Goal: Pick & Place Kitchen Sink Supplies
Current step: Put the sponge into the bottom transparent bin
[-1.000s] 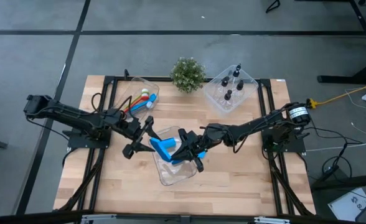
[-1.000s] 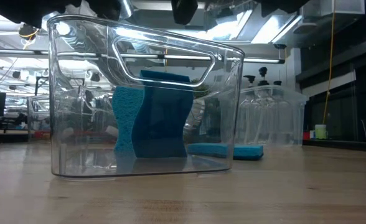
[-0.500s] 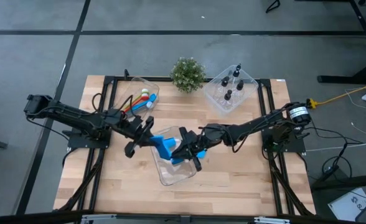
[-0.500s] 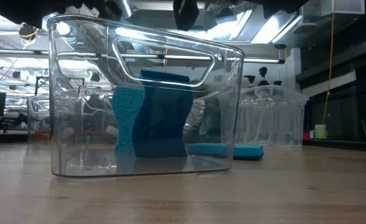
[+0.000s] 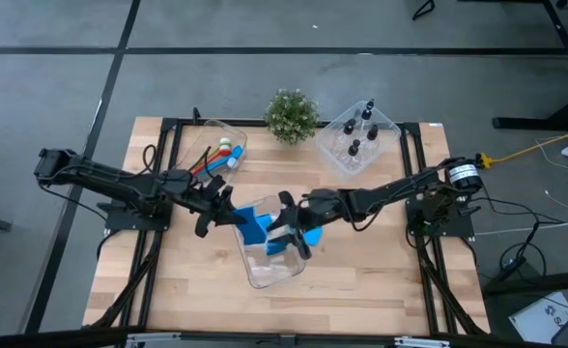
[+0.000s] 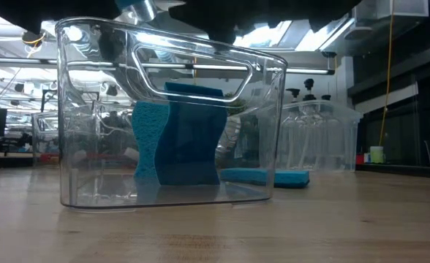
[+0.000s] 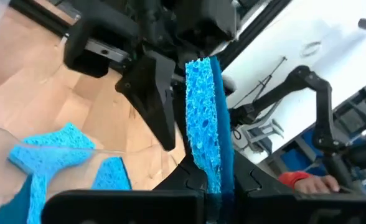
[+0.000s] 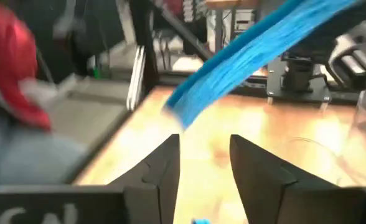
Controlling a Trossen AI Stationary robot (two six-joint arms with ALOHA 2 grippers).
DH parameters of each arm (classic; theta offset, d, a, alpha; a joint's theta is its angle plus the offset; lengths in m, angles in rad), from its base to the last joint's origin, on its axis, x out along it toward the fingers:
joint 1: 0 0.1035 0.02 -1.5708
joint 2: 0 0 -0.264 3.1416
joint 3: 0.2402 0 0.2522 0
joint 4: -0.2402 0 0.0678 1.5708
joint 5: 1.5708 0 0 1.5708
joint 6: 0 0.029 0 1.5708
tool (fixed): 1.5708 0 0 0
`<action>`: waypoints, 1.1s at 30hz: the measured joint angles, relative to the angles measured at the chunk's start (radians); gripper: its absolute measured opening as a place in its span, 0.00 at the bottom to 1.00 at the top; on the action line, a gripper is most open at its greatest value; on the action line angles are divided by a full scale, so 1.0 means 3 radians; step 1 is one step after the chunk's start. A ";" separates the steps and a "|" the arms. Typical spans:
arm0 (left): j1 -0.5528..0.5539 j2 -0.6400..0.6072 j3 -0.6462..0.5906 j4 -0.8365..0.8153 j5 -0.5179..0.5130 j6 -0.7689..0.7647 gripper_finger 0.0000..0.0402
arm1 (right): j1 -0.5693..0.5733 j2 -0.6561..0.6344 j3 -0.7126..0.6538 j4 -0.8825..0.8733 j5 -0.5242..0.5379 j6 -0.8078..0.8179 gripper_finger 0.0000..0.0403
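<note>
A blue sponge piece (image 5: 255, 228) hangs over the open top of the clear bin (image 5: 276, 274) at the table's middle, and my left gripper (image 5: 234, 217) is shut on it. Two more sponge pieces (image 6: 178, 142) stand upright inside that bin. My right gripper (image 5: 284, 235) is open just right of the held sponge, above the bin. In the right wrist view the sponge (image 8: 258, 50) is beyond the parted fingers, and they do not touch it. Another sponge piece (image 6: 262, 176) lies flat on the table behind the bin. My left gripper pinches the sponge between its two fingers by one end (image 7: 210, 179), a finger on each flat face. The fingers come from the table's left, along the sponge. The sponge sticks out past the fingertips on edge, lifted clear above the bin.
A clear bin with coloured brushes (image 5: 216, 155) stands at the back left. A clear bin with black-capped bottles (image 5: 356, 140) stands at the back right. A small green plant (image 5: 291, 114) is between them. Bare wood lies along the near edge.
My left gripper has shut on the end of the sponge that my right gripper held over the bin. My right gripper has then opened and let go. The sponge stays above the bin, now held from the left side only.
</note>
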 joint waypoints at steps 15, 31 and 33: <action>0.0000 -0.0434 0.0001 -0.0530 -0.0279 -0.0420 0.02 | 0.0486 -0.0526 0.0001 -0.0793 0.1722 -0.1358 0.34; -0.0003 -0.0221 0.0001 -0.0260 -0.0257 -0.0976 0.03 | 0.0673 -0.0520 0.0000 -0.0714 0.2121 -0.3676 0.34; -0.0003 -0.0198 0.0001 -0.0259 -0.0258 -0.1040 0.03 | 0.0655 -0.0520 0.0000 -0.0716 0.2049 -0.3966 0.34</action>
